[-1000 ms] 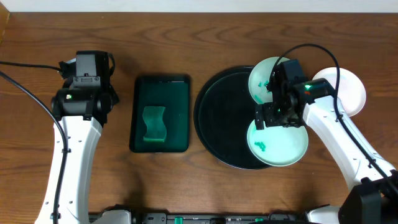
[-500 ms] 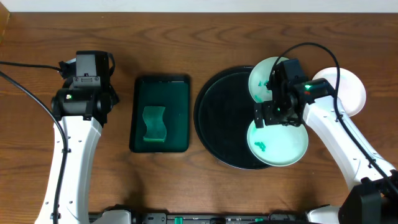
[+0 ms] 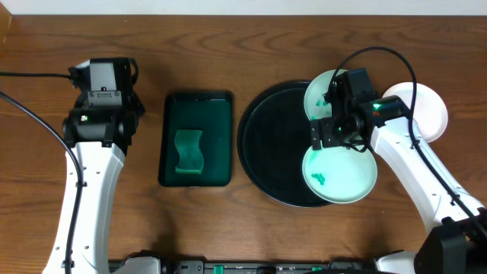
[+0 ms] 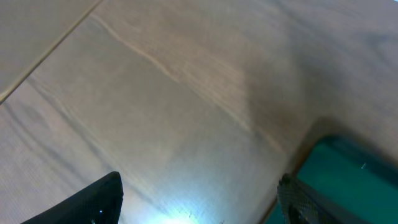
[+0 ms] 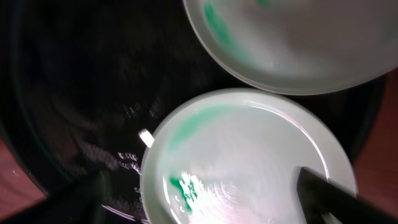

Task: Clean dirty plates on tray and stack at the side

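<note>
Right gripper [image 3: 339,140] jaws apart, directly over the smeared round white plate [image 3: 344,180] at the near-right edge of the glossy round black tray [image 3: 268,144]; left gripper [image 4: 199,200], jaws also apart, is well away over the wooden tabletop [image 4: 155,93].

Brown wood-grain table [image 3: 198,221] fills the overhead view, a pale strip [image 3: 228,6] runs along the top edge, and bright glare [image 4: 180,214] sits bottom centre on the left wrist view.

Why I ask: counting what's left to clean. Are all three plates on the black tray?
No: the far plate and near plate lie on the tray; the third plate sits on the table.
</note>
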`<state>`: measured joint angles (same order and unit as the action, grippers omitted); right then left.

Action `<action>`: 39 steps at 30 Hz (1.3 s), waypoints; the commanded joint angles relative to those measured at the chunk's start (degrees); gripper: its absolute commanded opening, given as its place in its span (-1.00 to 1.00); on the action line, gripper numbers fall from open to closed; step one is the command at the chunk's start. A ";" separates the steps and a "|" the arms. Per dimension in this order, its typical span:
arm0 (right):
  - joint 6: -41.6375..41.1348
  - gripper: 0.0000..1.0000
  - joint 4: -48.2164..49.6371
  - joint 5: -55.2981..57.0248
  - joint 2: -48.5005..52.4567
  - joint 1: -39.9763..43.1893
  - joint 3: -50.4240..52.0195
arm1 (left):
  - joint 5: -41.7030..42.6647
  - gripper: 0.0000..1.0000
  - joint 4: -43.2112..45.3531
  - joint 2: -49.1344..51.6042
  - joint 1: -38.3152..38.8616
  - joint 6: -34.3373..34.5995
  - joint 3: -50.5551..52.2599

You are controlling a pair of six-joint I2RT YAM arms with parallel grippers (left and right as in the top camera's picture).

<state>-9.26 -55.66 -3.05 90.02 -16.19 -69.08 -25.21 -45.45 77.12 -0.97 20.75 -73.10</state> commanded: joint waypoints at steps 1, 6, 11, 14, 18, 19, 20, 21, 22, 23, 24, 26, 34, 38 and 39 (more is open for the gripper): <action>-0.76 0.39 -5.18 5.38 -1.33 0.98 -4.11 | -0.96 0.60 1.29 -0.61 0.02 -0.33 -0.24; -5.81 -0.30 -20.48 7.93 -1.42 4.79 -9.94 | 10.38 0.60 0.35 -0.61 0.13 2.45 -0.24; -5.97 0.12 -24.85 7.08 -1.42 7.91 -6.29 | 27.98 0.40 -5.16 -0.37 0.13 2.49 0.07; -6.36 0.14 -22.99 7.10 -1.40 8.66 -2.29 | 32.41 0.40 -9.94 -0.28 0.15 2.51 1.40; -8.48 0.11 -18.27 7.37 -1.40 8.66 2.75 | 32.48 0.40 -13.09 -0.28 0.15 2.43 3.15; -8.55 0.10 -16.94 7.37 -1.40 8.66 3.85 | 32.48 0.40 -13.29 -0.28 0.15 2.43 3.56; -9.11 0.08 -15.21 7.34 -1.40 8.63 5.31 | 32.46 0.40 -13.46 -0.28 0.20 2.27 3.98; -9.86 0.06 -13.90 7.39 -1.40 8.63 6.38 | 32.46 0.40 -13.49 -0.28 0.20 1.97 4.39; -10.51 0.01 -12.76 7.67 -1.40 8.66 7.45 | 32.33 0.40 -13.49 -0.28 0.20 1.53 4.76; -10.84 -0.01 -11.32 7.76 -1.40 8.66 8.83 | 32.26 0.40 -13.49 -0.28 0.20 1.03 5.01; -11.32 -0.03 -9.86 7.74 -1.40 8.66 10.16 | 32.26 0.39 -13.49 -0.28 0.20 0.61 5.22; -12.31 -0.06 -7.39 7.69 -1.40 8.66 12.39 | 32.26 0.38 -13.49 -0.28 0.20 0.48 5.38; -12.63 -0.98 -2.40 7.02 -1.40 8.66 15.82 | 32.26 0.32 -13.44 -0.28 0.20 0.48 5.38; -12.61 -0.97 -2.27 -3.69 -1.42 8.63 13.81 | 32.26 0.29 -13.44 -0.28 0.20 0.48 5.38; -12.63 -0.97 -1.38 -8.15 -1.42 8.61 13.29 | 32.26 0.29 -13.44 -0.28 0.20 0.48 5.38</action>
<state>-21.06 -58.19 -0.12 88.97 -7.94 -53.60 6.79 -58.70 77.12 -0.91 22.04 -68.27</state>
